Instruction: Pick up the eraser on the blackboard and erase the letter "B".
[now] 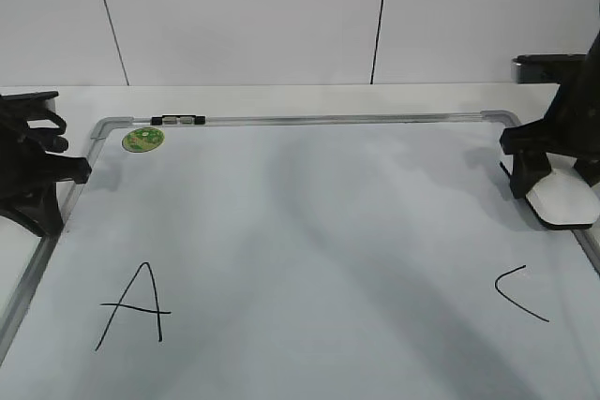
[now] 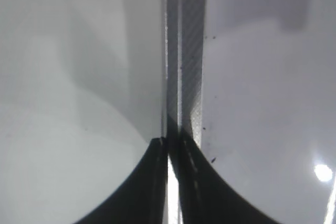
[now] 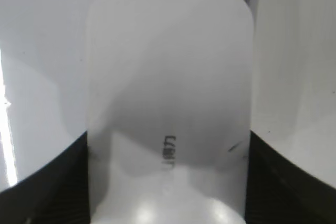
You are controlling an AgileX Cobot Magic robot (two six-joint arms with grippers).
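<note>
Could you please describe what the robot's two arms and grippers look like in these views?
Both are matte black. The left gripper is a chunky, angular black assembly with rounded housings; its fingers are dark, flaring wide toward the camera. The right gripper has black bracket-like fingers with a faint ribbed texture. No cables, markings or sleeves are visible.

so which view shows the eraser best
The right wrist view: the eraser fills the frame between the right gripper's fingers. The exterior view shows it small at the whiteboard's right edge, partly behind that gripper. The left wrist view shows none of it.
</note>
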